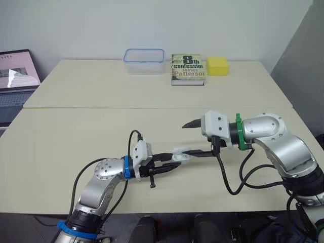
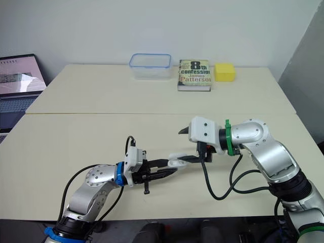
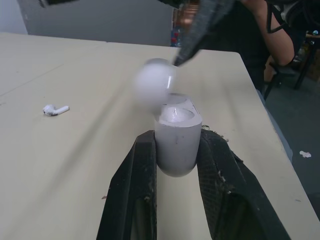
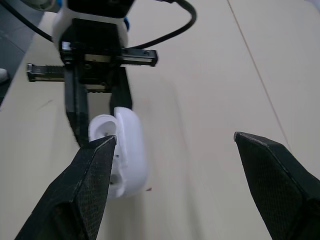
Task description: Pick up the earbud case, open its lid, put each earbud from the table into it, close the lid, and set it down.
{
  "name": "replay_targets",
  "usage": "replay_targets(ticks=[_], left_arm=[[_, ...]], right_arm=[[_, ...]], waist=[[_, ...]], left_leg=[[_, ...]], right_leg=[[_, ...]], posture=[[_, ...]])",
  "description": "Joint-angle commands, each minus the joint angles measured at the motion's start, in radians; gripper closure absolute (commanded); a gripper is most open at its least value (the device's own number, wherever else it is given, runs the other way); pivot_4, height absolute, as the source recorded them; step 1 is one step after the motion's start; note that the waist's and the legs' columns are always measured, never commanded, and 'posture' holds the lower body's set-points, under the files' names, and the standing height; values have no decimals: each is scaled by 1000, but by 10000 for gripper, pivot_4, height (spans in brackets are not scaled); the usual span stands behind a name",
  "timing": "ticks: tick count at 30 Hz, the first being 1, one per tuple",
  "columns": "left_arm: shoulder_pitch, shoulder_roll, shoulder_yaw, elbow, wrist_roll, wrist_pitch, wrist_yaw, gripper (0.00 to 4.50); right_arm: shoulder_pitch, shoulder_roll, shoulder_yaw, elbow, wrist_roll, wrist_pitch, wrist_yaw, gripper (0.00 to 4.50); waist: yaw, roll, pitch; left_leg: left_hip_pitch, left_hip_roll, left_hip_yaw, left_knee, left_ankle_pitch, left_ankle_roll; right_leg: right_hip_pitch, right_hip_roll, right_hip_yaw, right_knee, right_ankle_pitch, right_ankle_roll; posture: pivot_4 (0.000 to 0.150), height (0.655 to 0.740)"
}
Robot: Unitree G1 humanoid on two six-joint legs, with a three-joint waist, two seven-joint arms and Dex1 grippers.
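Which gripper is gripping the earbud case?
The left gripper: it clamps the earbud case body, while the right gripper is open, one fingertip at the lid.

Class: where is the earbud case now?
Eye views: case front-centre over the table, clamped in the left end effector, touched by the right end effector.

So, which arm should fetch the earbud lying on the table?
Probably the right: the right gripper is open and empty, while the left gripper clamps the open earbud case. The earbud lies loose.
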Motion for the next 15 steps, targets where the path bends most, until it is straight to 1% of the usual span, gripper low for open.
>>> replay_targets(ticks=[1, 6, 9, 11, 15], left_arm=[[-1, 1, -2, -22, -10, -21, -7, 37572], [-14, -8, 12, -3, -13, -14, 14, 37572], [-6, -14, 46, -9, -31, 3, 54, 37572], [10, -13, 76, -25, -49, 15, 83, 37572], [58, -8, 145, -64, -75, 37, 152, 37572]], right_arm=[[-16, -4, -35, -10, 10, 1, -5, 5625], [0, -26, -67, -10, 28, 5, 4, 5625], [58, -92, -145, -31, 71, -1, 41, 5625], [119, -137, -203, -46, 91, -17, 55, 5625], [301, -200, -357, -54, 94, -85, 38, 5625]], waist=[[0, 0, 0], [0, 0, 0], [3, 0, 0], [9, 0, 0], [14, 0, 0]], left_leg=[[0, 0, 0, 0, 0, 0], [0, 0, 0, 0, 0, 0], [0, 0, 0, 0, 0, 0], [-1, 0, 1, -1, 0, 0], [-1, 0, 1, -2, 0, 0]], right_leg=[[0, 0, 0, 0, 0, 0], [0, 0, 0, 0, 0, 0], [0, 0, 0, 0, 0, 0], [0, 0, -1, -1, 0, 0], [0, 0, -1, -3, 0, 0]], posture=[[1500, 7400], [1500, 7400], [1500, 7400], [1500, 7400], [1500, 7400]])
